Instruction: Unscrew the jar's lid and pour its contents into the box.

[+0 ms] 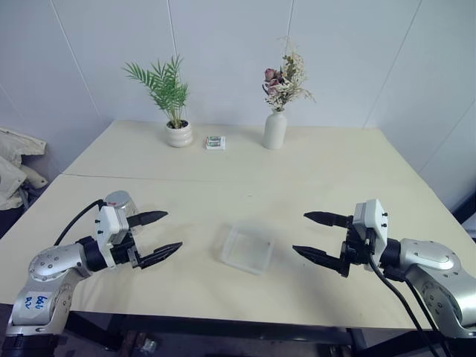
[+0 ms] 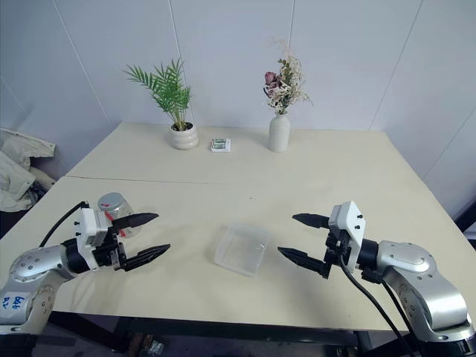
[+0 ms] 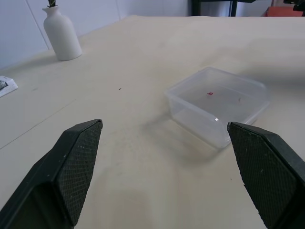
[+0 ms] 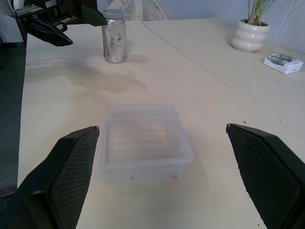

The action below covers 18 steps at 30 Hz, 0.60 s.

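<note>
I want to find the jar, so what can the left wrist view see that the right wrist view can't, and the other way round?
Left wrist view, not the right: the tall white ceramic vase.

Right wrist view, not the left: the small clear glass jar with its round grey-silver lid on, standing upright, the ribbed white plant pot, and the left claw, open, beside the jar.

Both: the shallow clear plastic box, the small striped carton and the pale wooden table.
</note>
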Motion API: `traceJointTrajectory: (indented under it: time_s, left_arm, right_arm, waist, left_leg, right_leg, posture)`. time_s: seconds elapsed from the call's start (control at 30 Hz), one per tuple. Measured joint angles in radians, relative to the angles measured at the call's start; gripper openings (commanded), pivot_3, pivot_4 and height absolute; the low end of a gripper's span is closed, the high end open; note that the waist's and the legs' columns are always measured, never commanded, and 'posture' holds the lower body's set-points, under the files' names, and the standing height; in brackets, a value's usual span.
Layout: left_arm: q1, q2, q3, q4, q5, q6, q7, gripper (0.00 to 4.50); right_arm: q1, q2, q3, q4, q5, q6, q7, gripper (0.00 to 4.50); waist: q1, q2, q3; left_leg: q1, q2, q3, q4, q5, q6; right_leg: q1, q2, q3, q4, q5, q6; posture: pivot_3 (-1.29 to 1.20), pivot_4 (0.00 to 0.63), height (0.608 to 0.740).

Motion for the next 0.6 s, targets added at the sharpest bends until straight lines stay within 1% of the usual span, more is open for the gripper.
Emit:
traceJointTrajectory:
  time_s: [0.23, 0.37, 0.47, 0.6]
  left_arm:
    - [0.011, 0.0, 0.004, -0.004, 0.014, -0.022, 0.019, 4.48]
    - [0.102, -0.01, 0.048, -0.049, 0.016, -0.036, 0.057, 4.48]
    - [0.2, -0.069, 0.112, -0.09, 0.025, -0.049, 0.14, 4.48]
    - [0.271, -0.177, 0.197, -0.131, 0.057, -0.064, 0.32, 4.48]
  right_arm:
    - [-0.005, 0.001, 0.004, 0.033, 0.0, -0.005, 0.012, 4.5]
    - [-0.064, 0.02, 0.041, 0.039, 0.009, -0.005, 0.046, 4.5]
    - [-0.133, 0.046, 0.081, 0.056, 0.015, -0.006, 0.078, 4.5]
    - [-0.222, 0.09, 0.134, 0.082, 0.015, -0.006, 0.111, 4.5]
  waist:
    - [-0.002, 0.0, 0.0]
    - [-0.01, 0.0, 0.0]
    - [-0.006, 0.0, 0.0]
    - [0.001, -0.001, 0.0]
  left_leg:
    - [0.0, 0.0, 0.001, 0.0, 0.0, 0.0]
    - [0.001, 0.001, 0.003, 0.0, -0.001, 0.001]
    - [0.001, 0.002, 0.003, 0.0, -0.001, 0.001]
    - [0.001, 0.002, 0.003, 0.002, -0.001, 0.001]
  right_leg:
    - [0.0, 0.0, 0.001, 0.0, 0.0, 0.0]
    - [-0.001, 0.001, 0.003, 0.0, 0.0, 0.0]
    - [-0.001, 0.001, 0.003, 0.001, 0.0, 0.0]
    - [-0.001, 0.001, 0.003, 0.0, 0.001, 0.0]
  posture:
    - [0.0, 0.15, 0.74]
    - [0.0, 0.15, 0.74]
    - [0.0, 0.15, 0.74]
    - [0.0, 0.15, 0.74]
